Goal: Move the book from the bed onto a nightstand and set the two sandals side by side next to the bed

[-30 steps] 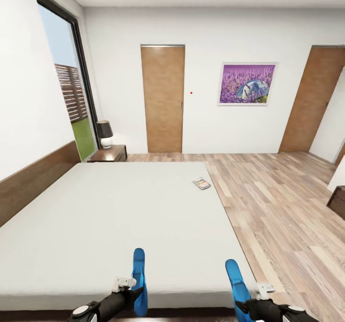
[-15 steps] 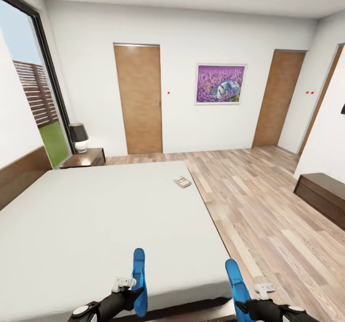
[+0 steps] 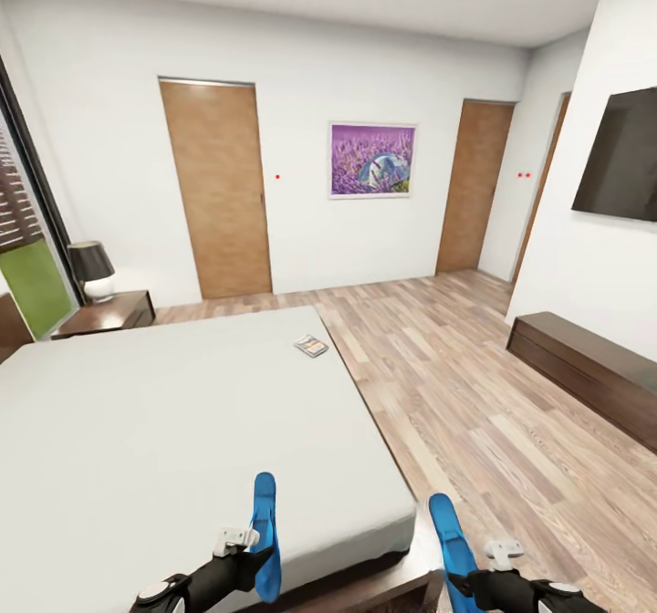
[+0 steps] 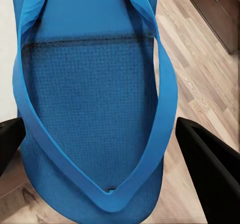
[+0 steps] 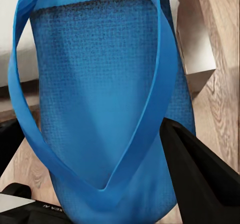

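Note:
The book (image 3: 311, 346) lies near the far right edge of the bed (image 3: 164, 421), which spreads out ahead and to the left. One nightstand (image 3: 105, 314) stands beyond the bed by the window. My left gripper (image 3: 255, 563) is shut on a blue sandal (image 3: 265, 535) that it holds up over the bed's near corner. My right gripper (image 3: 470, 581) is shut on the other sandal (image 3: 452, 545), above the floor beside the bed. In the wrist views each sandal (image 4: 95, 99) (image 5: 100, 94) sits between dark fingers (image 4: 210, 174) (image 5: 200, 174).
A black lamp (image 3: 91, 269) stands on the nightstand. A low dark cabinet (image 3: 584, 367) runs along the right wall under a wall TV (image 3: 616, 152). Two wooden doors (image 3: 219, 189) (image 3: 473, 184) and a purple picture (image 3: 372, 159) are on the far wall. Plank floor (image 3: 456, 394) stretches right of the bed.
The camera has turned right, so the bed, doors and picture slid left in view and the TV and cabinet came in. Both grippers keep their sandals as before.

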You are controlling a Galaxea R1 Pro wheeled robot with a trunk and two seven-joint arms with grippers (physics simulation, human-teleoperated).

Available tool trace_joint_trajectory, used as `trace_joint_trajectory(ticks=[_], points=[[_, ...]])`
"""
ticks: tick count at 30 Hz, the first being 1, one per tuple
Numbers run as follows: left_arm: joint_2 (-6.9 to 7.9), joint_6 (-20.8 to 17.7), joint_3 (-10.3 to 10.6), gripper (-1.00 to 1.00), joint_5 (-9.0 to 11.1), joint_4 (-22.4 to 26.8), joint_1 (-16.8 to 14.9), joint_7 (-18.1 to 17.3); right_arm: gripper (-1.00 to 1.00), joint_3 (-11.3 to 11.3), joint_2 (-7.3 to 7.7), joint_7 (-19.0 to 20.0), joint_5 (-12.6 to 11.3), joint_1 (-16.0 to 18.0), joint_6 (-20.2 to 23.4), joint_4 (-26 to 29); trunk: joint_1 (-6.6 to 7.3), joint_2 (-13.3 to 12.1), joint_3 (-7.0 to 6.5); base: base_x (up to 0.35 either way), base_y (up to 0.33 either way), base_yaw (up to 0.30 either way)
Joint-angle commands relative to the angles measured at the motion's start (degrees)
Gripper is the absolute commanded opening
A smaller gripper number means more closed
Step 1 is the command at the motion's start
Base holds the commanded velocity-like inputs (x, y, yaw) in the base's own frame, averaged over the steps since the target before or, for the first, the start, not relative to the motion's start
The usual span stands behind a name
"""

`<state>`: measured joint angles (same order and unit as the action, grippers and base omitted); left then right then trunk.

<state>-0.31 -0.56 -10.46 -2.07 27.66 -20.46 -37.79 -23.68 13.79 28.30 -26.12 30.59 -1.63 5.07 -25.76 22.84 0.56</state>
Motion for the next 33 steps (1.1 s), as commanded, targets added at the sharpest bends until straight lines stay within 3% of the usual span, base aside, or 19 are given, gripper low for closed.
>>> trace_joint_trajectory(ticks=[1,33], points=[[-0.04,-0.1,-0.4,-1.00,-0.2,0.0,0.0,-0.4,-1.00,-0.4,0.01,0.1,-0.5,0.1,-0.1,-0.1,-0.03,0.1,0.06,0.000,0.000,-0.300],[-0.04,-0.1,-0.4,-1.00,-0.2,0.0,0.0,-0.4,-1.00,-0.4,0.01,0.0,-0.5,0.1,-0.1,-0.1,-0.03,0.1,0.06,0.000,0.000,-0.300]])
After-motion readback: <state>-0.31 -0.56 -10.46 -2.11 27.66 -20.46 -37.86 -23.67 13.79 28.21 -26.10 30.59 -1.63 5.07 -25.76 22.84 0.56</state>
